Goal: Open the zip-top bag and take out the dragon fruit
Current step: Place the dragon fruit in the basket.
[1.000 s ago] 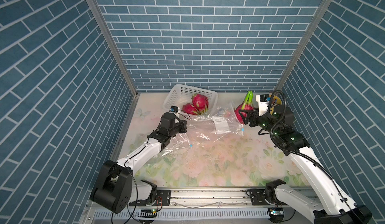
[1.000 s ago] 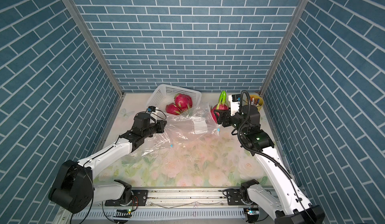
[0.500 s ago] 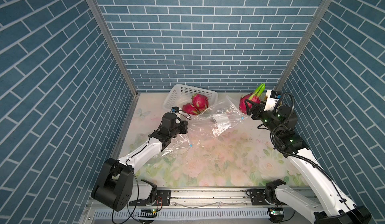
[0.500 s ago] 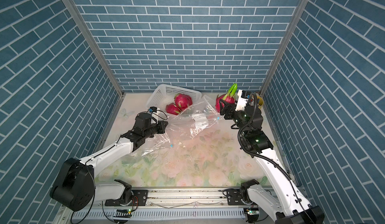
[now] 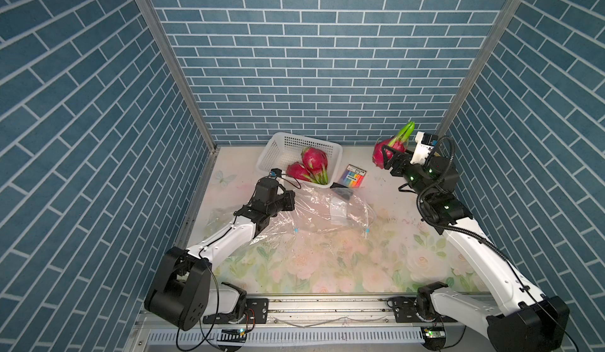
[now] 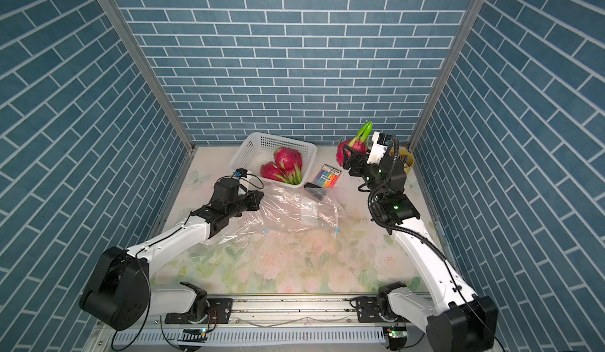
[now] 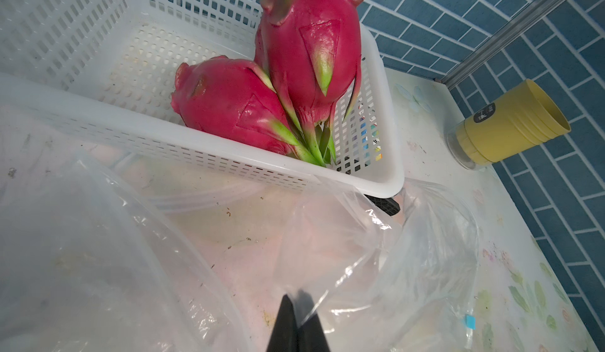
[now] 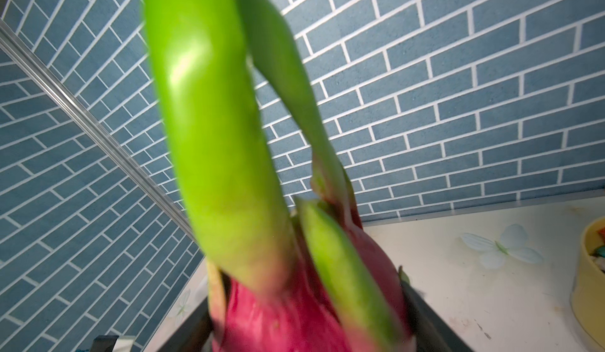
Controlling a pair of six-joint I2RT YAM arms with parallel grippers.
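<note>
Bench (image 5: pixel 327 262) with a floral mat, blue brick walls on three sides.

Zip-top bag (image 5: pixel 327 209) is clear and crumpled, lying flat mid-bench just in front of the basket. Nothing pink shows inside it in both top views. A white label patch shows through the film.

White mesh basket (image 5: pixel 271 157) sits at the back, left of centre. Two other fruits (image 5: pixel 314 160) are inside, leaning on each other, green tips toward the front corner. The left wrist view shows them clearly (image 7: pixel 294 55).

Left hand (image 5: pixel 289 201) is low at the bag's left edge, tips pressed together with bag film pinched between them; the pinch is plain in the left wrist view (image 7: pixel 296 301).

Right hand (image 5: pixel 388 157) is at the back right, raised off the bench, jaws spread wide and clamped on the dragon fruit (image 5: pixel 379 154).

Task fruit: out of the bag, well apart from it, green leaf tips pointing up. The right wrist view is mostly filled by it (image 8: pixel 294 317).

Yellow cup (image 7: pixel 510 124) stands upright in the back right corner.

Colour-striped card pack (image 5: pixel 353 179) lies flat just right of the basket.

Small black item (image 5: pixel 340 191) is at the bag's back edge; can't tell what it is.

Two blue slider tabs (image 5: pixel 296 230) sit on the bag's front edge.
</note>
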